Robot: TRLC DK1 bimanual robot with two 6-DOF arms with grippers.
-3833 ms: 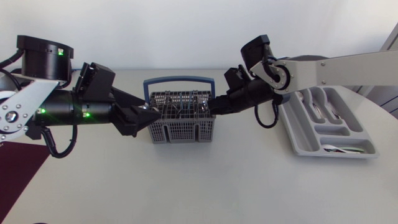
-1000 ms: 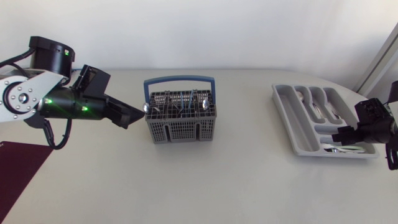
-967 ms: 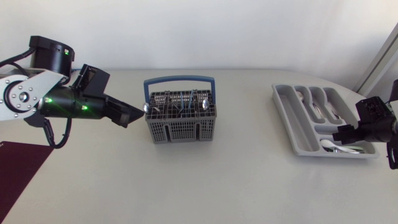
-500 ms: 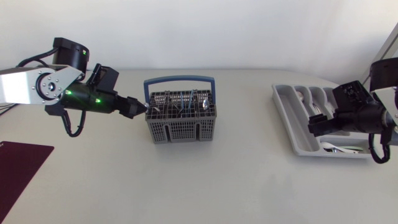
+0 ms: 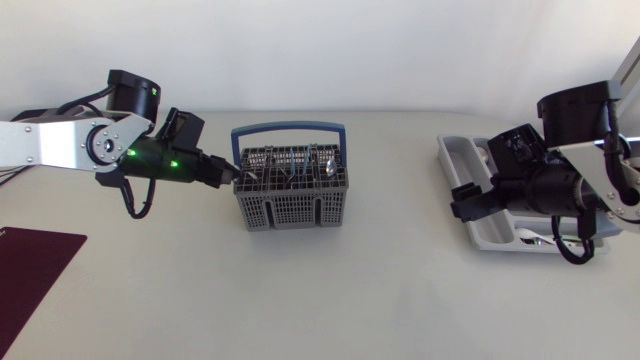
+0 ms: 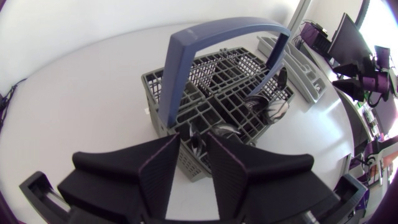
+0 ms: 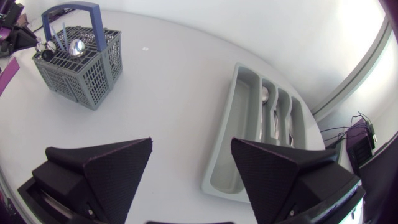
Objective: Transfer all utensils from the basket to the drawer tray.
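The grey mesh basket [image 5: 290,200] with a blue handle [image 5: 288,130] stands at mid-table and holds several utensils [image 5: 300,168]. My left gripper [image 5: 231,175] is at the basket's left end, right over the corner compartment. In the left wrist view a shiny utensil end [image 6: 196,142] lies inside the left gripper [image 6: 194,149] at the basket [image 6: 230,93]. The grey drawer tray [image 5: 462,165] at the right holds spoons [image 7: 264,96]. My right gripper [image 5: 466,206] hangs open and empty over the tray's left edge. In the right wrist view the right gripper [image 7: 191,149] has bare table under it, between the basket [image 7: 78,62] and the tray [image 7: 245,134].
A dark purple mat [image 5: 30,262] lies at the table's front left corner. Bare tabletop stretches between the basket and the tray. My right arm [image 5: 580,150] hides part of the tray's compartments in the head view.
My left gripper has advanced right to the basket's left end. My right gripper has risen from the tray's front compartment and moved left across the tray, opening wider.
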